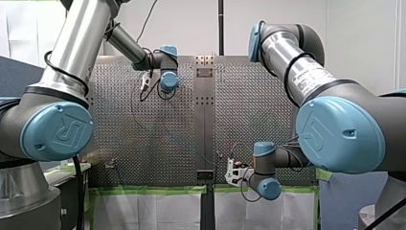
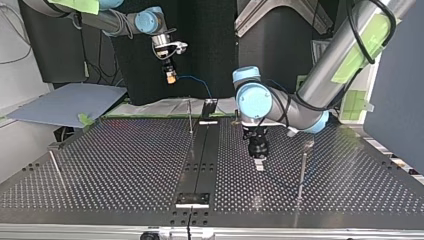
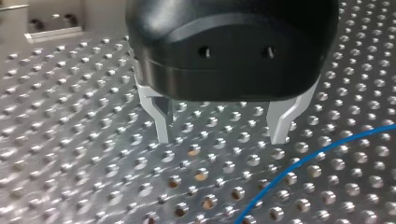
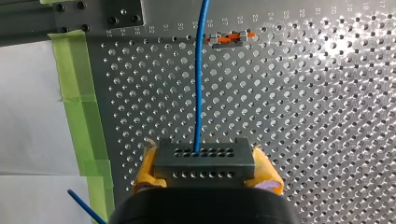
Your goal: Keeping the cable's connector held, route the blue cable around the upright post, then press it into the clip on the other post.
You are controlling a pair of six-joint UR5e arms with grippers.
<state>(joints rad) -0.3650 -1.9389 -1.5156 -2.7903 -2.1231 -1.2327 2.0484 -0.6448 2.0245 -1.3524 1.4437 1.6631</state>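
Our left gripper (image 3: 222,133), black with two pale metal fingers (image 3: 159,122), hangs low over the silver perforated metal table (image 3: 70,154). Its jaws are spread wide, with nothing between them. The thin blue cable (image 3: 317,155) lies on the table just outside one finger and ahead of it. It curves diagonally past the gripper, not through the gap. We judge that the coming move turns on this offset: the gripper would need to shift sideways toward the cable before closing on it.

Our right gripper (image 4: 205,164) is well apart, up above the table's edge, its yellow pads (image 4: 145,170) clamped on the grey rectangular connector block (image 4: 204,156). From the block the cable runs straight ahead, passing just beside a small metal and orange fitting (image 4: 231,36); we cannot tell whether that is the clip.

In the top view a thin upright metal post (image 2: 302,170) stands near our left gripper, at its right. A second thin post (image 2: 190,117) stands at its left, further back.
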